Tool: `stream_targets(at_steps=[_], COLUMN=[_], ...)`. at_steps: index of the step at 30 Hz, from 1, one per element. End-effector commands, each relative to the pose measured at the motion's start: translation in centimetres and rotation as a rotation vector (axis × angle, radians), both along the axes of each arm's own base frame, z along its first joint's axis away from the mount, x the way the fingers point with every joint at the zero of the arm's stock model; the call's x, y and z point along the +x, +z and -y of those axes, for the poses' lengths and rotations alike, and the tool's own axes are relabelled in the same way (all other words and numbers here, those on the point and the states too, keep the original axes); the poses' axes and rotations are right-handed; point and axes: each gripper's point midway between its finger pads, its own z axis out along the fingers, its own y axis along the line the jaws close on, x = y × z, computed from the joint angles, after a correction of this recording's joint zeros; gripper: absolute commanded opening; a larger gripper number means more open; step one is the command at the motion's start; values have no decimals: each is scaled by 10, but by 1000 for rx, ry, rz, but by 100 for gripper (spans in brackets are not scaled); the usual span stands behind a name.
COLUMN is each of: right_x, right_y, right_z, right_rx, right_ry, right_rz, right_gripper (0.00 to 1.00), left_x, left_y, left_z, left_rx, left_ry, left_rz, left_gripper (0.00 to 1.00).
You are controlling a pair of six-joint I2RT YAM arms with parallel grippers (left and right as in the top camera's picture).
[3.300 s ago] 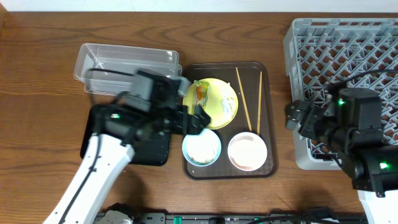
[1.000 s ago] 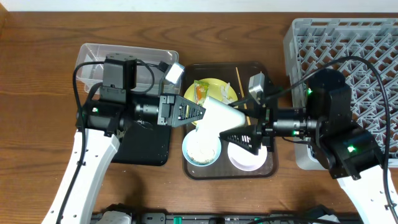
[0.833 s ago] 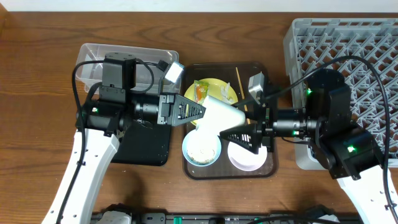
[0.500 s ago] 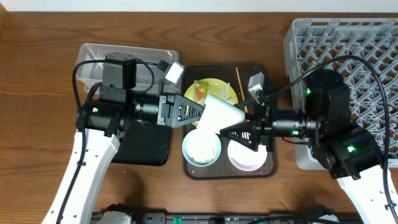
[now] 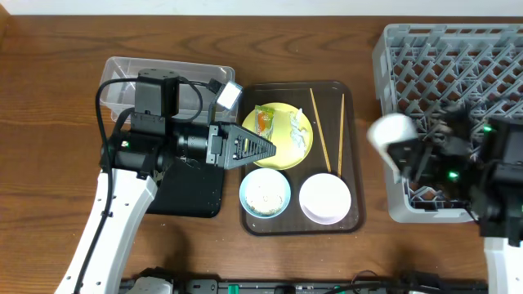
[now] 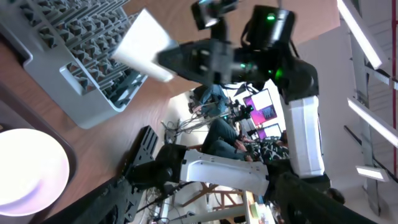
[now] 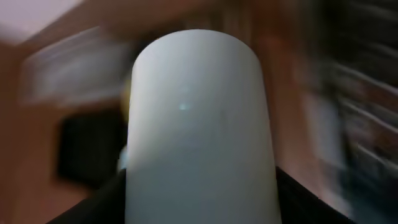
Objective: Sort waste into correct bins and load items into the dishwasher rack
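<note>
Two bowls sit nearest on the brown tray (image 5: 353, 147): the light blue bowl (image 5: 265, 194) with pale residue inside and the white bowl (image 5: 325, 198) beside it, neither gripped. Left of them is the black tray (image 5: 200, 196), with the left arm across it. The left gripper (image 5: 265, 149) hangs at the yellow plate (image 5: 282, 113), jaws apart and empty in the left wrist view. My read: it has just passed a cup to the right gripper. The right gripper (image 5: 400, 145) has its jaws clamped on a white cup (image 5: 389, 131), held above the tabletop (image 5: 49, 122) at the left wall of the rack (image 5: 458, 57) and not yet set in. It's blurred, so the exact tilt is unclear. It's probably gripped by the body so it can be tipped into the grid. The chopsticks (image 5: 319, 131) lie on the brown tray right of the plate. The clear tub (image 5: 163, 77) sits farthest back, next to the black tray, so both bins are in the left arm's reach.
</note>
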Motion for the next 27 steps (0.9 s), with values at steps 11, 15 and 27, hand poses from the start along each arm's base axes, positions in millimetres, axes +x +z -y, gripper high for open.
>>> stream_targets(at_steps=[11,15,27], right_x=[-25,-25,-22], right_y=[-76,-94,-96], right_z=[72,79,64], right_rx=[-100,-122,-46], right_ry=[-262,-250,-171], right_rz=[-477,-563,-562], right_gripper=[51,50,99], left_x=[3,2,2], left_y=[-1,-7,-11], left_z=[0,0,0], left_rx=[25,28,36], left_ry=[25,25,29], left_rz=[30,11,-7], left_gripper=[78,78,79])
